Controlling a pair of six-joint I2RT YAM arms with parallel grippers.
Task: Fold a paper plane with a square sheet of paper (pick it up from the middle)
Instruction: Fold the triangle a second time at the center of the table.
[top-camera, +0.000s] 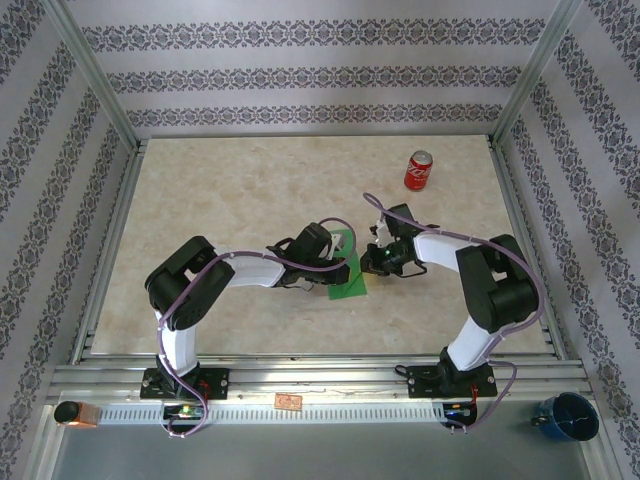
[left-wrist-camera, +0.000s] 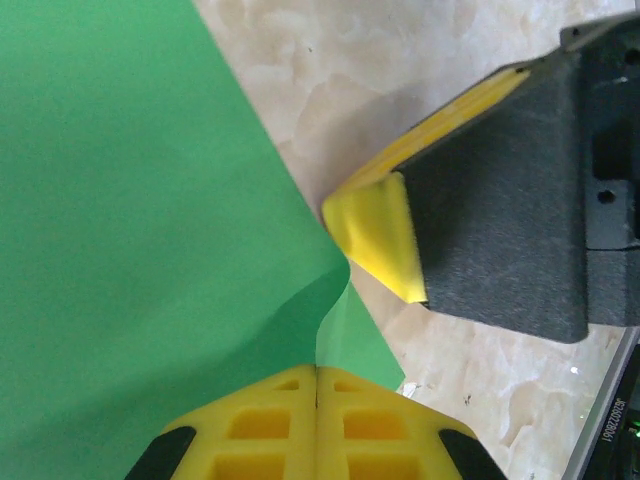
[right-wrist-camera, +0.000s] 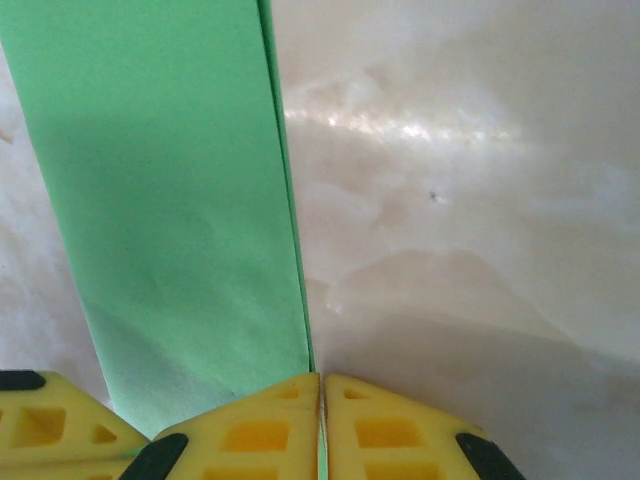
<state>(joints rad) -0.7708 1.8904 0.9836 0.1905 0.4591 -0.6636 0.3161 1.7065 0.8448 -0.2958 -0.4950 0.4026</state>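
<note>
The left claw (left-wrist-camera: 317, 400) is pressed shut, pinching the green paper (top-camera: 350, 281) in the middle of the table (top-camera: 230, 190). The right claw (right-wrist-camera: 322, 410) is slightly open at the paper's right edge. A red can (top-camera: 419, 171) stands far right.

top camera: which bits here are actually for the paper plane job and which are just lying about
For the job:
- green paper

Just lying about:
- red soda can
- blue cup
</note>
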